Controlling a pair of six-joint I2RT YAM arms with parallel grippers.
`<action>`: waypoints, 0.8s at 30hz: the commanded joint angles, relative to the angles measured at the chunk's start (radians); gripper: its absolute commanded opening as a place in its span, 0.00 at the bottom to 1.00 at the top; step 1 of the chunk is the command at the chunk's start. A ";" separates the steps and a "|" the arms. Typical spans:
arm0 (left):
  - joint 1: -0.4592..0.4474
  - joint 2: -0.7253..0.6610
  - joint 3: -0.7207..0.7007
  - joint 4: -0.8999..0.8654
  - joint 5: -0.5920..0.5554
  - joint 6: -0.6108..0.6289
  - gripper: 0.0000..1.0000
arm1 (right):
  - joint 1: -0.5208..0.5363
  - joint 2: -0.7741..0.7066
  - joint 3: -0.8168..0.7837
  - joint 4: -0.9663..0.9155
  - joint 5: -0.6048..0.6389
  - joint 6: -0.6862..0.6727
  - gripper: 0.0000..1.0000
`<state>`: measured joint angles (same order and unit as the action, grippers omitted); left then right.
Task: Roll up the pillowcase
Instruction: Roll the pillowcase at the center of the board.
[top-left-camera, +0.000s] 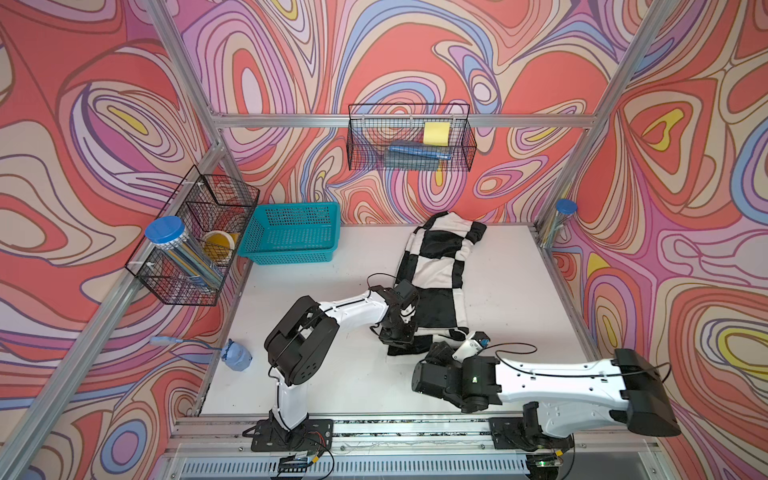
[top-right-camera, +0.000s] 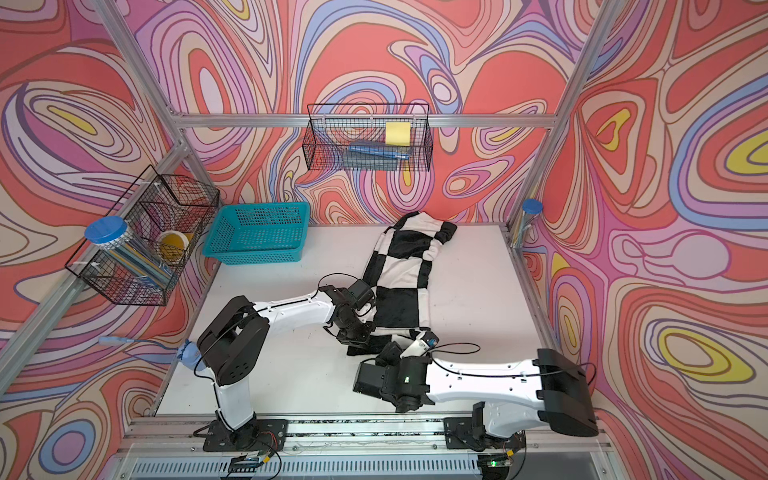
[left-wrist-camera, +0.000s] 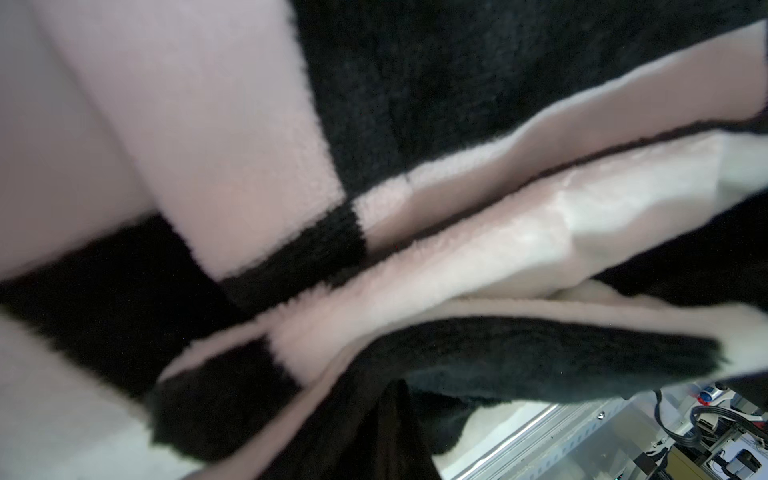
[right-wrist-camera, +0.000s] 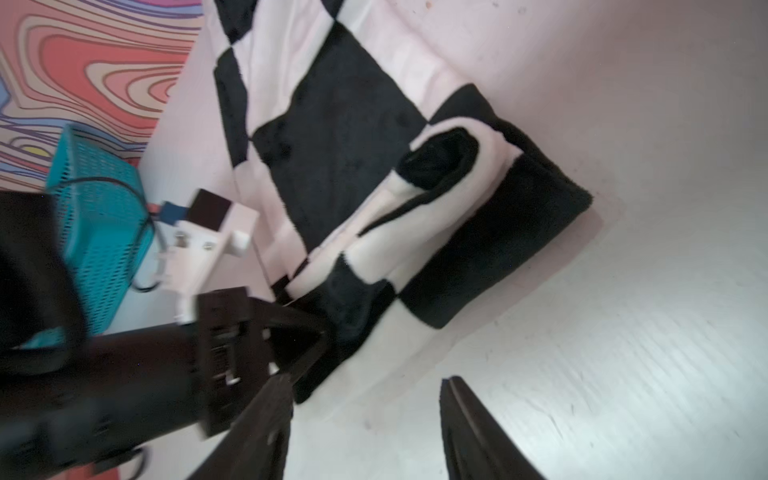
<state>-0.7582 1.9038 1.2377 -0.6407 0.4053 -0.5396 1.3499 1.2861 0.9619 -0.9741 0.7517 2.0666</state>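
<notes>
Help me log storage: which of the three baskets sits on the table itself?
The teal plastic basket, in the table's far left corner. The side wire basket and the back wire basket hang off the frame rails instead.

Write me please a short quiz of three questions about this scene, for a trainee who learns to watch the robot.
1. True or false: the pillowcase lies inside the teal basket.
2. Which end of the pillowcase is partly rolled? A) the end by the left gripper; B) the far end, by the wall; C) neither end.
3. Fill in: the right gripper is ____, with nothing between its fingers.

Key: 1 false, it lies on the table; 2 A; 3 open.
</notes>
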 joint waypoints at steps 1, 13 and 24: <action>0.008 0.055 -0.002 -0.047 0.014 -0.005 0.00 | -0.003 -0.095 0.042 -0.457 0.016 0.363 0.31; -0.091 0.156 -0.070 0.023 0.186 -0.135 0.00 | -0.005 -0.309 -0.015 -0.587 -0.035 0.310 0.35; -0.128 0.152 -0.009 0.058 0.190 -0.251 0.00 | -0.005 -0.380 -0.389 0.055 -0.351 0.247 0.57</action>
<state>-0.8841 1.9812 1.2251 -0.5438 0.6540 -0.7609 1.3460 0.8711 0.5949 -1.1435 0.5232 2.0674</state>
